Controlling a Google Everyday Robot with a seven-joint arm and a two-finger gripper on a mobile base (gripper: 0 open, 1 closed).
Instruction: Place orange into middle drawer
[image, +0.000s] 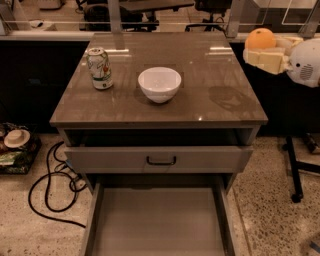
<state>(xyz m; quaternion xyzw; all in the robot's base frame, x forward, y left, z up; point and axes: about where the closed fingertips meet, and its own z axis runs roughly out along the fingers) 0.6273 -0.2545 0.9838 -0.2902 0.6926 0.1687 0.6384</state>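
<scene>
The orange is a small round bright fruit held in the air just past the right edge of the cabinet top, level with its back half. My gripper, with cream-coloured fingers on a white wrist, is shut on the orange from the right. The middle drawer is pulled far out at the bottom of the view, a wide grey tray with a bare flat floor and thin low side walls. It lies well below and to the left of the orange.
A white bowl and a green-and-white can stand on the brown cabinet top. The drawer above, with a black bar handle, is slightly open. Black cables lie on the floor at left; a chair base stands at right.
</scene>
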